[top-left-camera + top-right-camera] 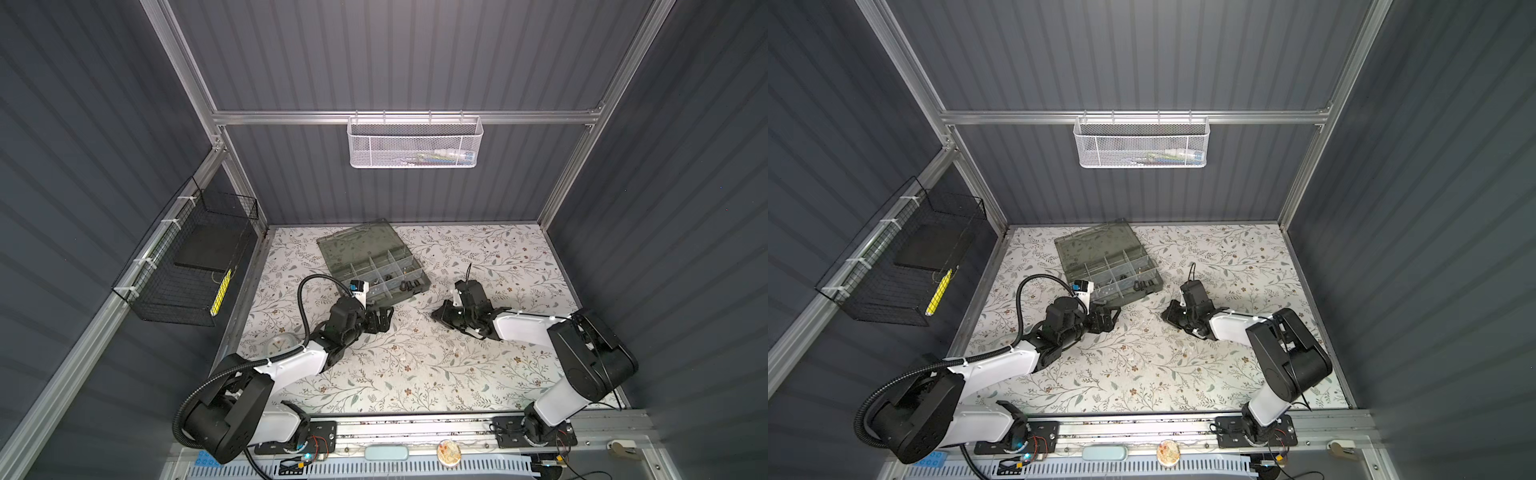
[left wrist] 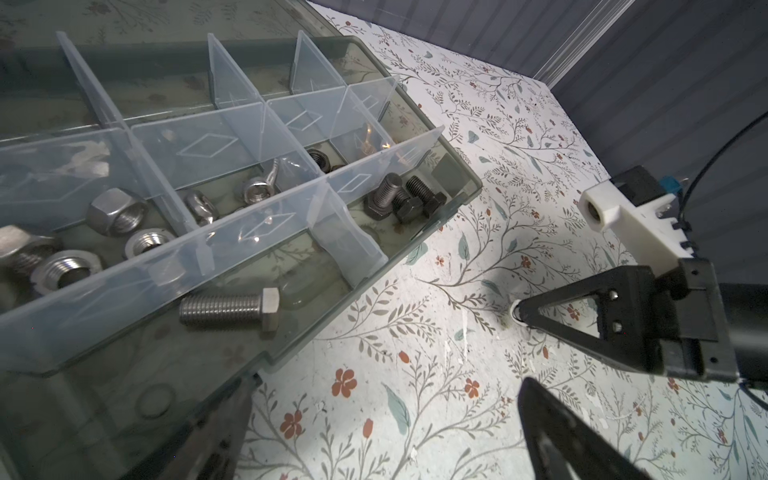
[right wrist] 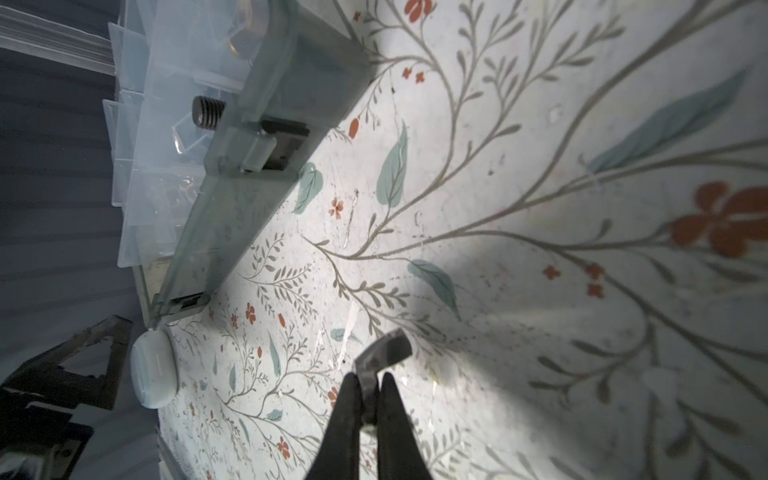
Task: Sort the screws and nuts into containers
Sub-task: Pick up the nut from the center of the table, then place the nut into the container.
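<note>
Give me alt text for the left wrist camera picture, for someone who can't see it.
An open organizer case with clear dividers holds silver nuts, wing nuts, dark screws and one silver screw in its compartments. Beside it, low over the floral table, the right gripper is shut on a small piece, and the left gripper is open.

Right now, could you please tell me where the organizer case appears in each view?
Both top views: organizer case toward the back, near the middle.
Left wrist: close up, compartments of nuts and screws showing.
Right wrist: its latched front wall.
Shared landmark: floral table cover.
</note>
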Motion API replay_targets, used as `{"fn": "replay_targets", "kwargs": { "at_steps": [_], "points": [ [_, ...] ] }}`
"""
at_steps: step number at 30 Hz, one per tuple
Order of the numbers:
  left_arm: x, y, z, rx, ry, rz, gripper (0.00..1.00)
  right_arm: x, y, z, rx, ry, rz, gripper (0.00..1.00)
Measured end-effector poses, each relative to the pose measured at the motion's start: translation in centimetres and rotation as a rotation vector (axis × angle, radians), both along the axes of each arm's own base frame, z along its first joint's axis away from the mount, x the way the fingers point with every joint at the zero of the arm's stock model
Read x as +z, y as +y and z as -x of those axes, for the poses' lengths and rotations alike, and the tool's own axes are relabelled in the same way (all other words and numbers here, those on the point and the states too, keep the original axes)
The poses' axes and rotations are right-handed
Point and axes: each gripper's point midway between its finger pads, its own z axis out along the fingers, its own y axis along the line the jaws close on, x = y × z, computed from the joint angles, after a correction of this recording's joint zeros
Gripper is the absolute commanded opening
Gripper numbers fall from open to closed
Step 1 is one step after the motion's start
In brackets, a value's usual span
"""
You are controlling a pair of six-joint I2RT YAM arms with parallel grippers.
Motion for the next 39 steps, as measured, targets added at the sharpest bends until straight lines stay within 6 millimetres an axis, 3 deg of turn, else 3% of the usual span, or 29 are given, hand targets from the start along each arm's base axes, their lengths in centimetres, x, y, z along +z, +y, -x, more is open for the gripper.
{"fn": "replay_targets", "kwargs": {
  "at_steps": [8, 14, 19, 24, 32, 39],
  "points": [
    [-0.2, 1.2, -0.4, 0.059, 0.0, -0.05, 1.0, 2.1, 1.6, -0.5, 0.021, -0.019, -0.131, 0.0],
    [1.7, 2.8, -0.9, 0.133, -0.057, -0.064, 1.0, 5.0, 3.2, -1.8, 0.051, -0.065, -0.245, 0.0],
    [2.9, 5.2, -2.0, 0.212, -0.076, -0.039, 1.0, 8.4, 5.1, -4.1, 0.08, -0.139, -0.325, 0.0],
    [1.4, 8.4, -2.7, 0.297, -0.017, 0.0, 1.0, 10.4, 6.5, -6.1, 0.096, -0.179, -0.373, 0.0],
    [0.6, 8.9, -2.8, 0.303, 0.04, 0.074, 1.0, 11.9, 9.3, -9.1, 0.116, -0.213, -0.446, 0.0],
    [0.0, 10.0, -3.5, 0.329, 0.075, 0.151, 1.0, 11.4, 12.3, -11.5, 0.13, -0.204, -0.491, 0.0]
  ]
}}
